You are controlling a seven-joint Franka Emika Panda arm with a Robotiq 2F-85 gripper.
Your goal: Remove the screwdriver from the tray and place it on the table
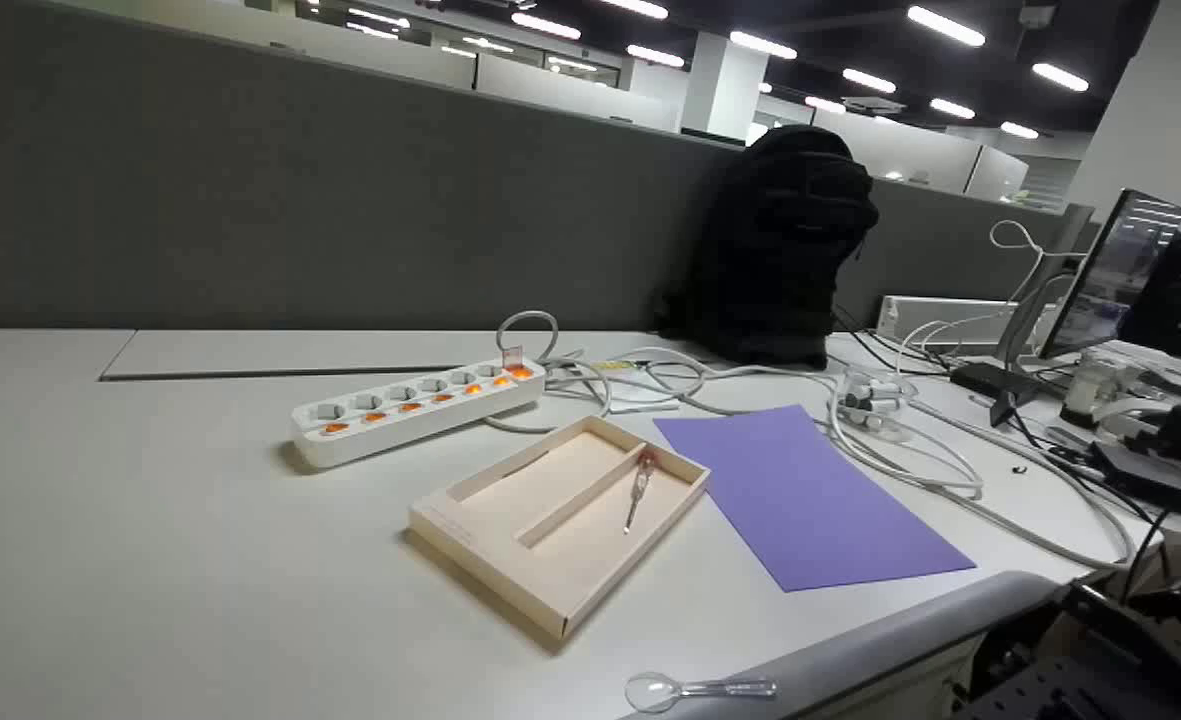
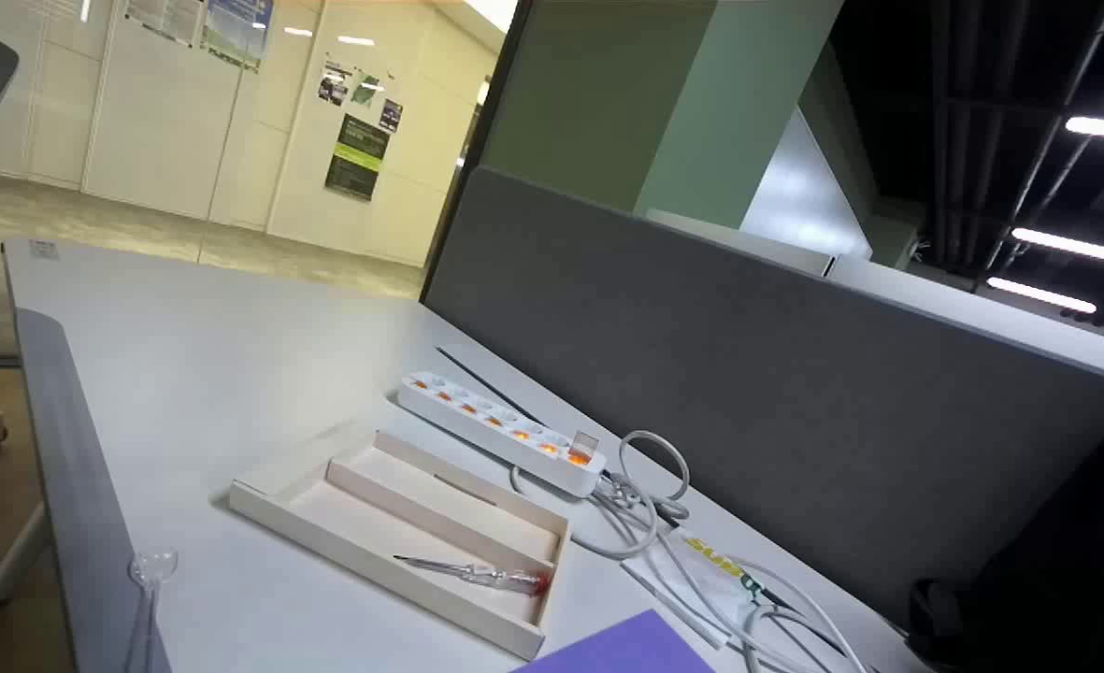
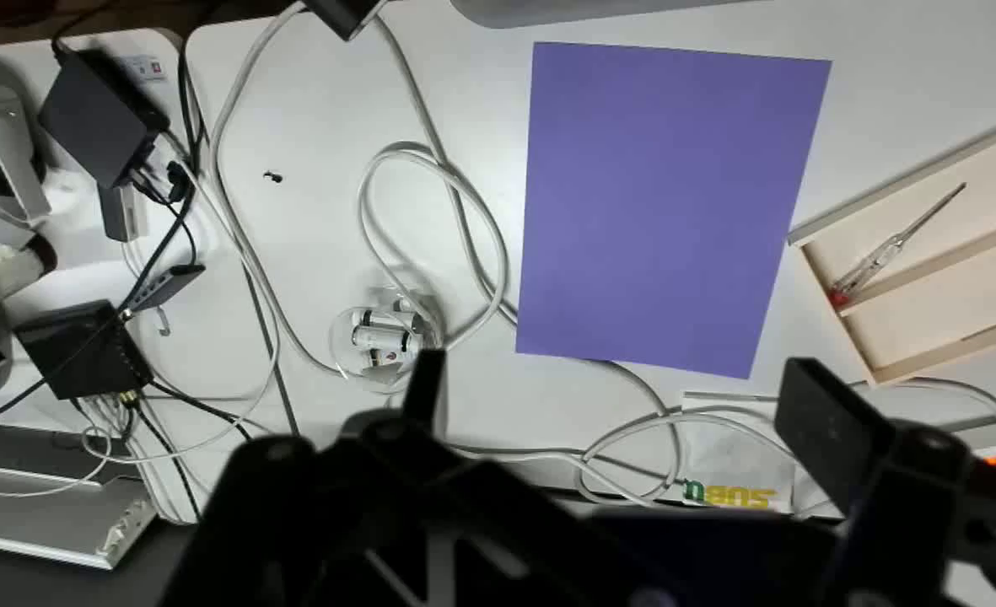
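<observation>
The screwdriver [image 3: 896,243] lay in the tray [image 1: 510,568], in 1 of its 2 compartments, that farther from the power strip [image 1: 420,415]. Removal was still to do. The gripper [image 3: 620,405] showed clearly in the wrist view only: fingers [image 3: 831,430] wide apart, gripping nothing. Judged: they stood spread so as to pass either side of the handle [image 2: 512,580]; the raised rims [image 2: 365,563] and the divider [image 1: 582,493] probably kept the screwdriver from rolling away. The tray entered the wrist view only at its right, so the gripper would likely need to travel past the sheet [image 1: 815,500] first. Pointing: the handle's red end sat near the corner of divider and end rim, on the sheet's side; the shaft [image 2: 432,565] ran away from the sheet, slanting toward the outer long rim. Long axis therefore lay oblique to the divider, not parallel. Whether the shaft touched that rim, I could not tell. The table [image 1: 200,560] beside the tray seemed a fair set-down spot.
</observation>
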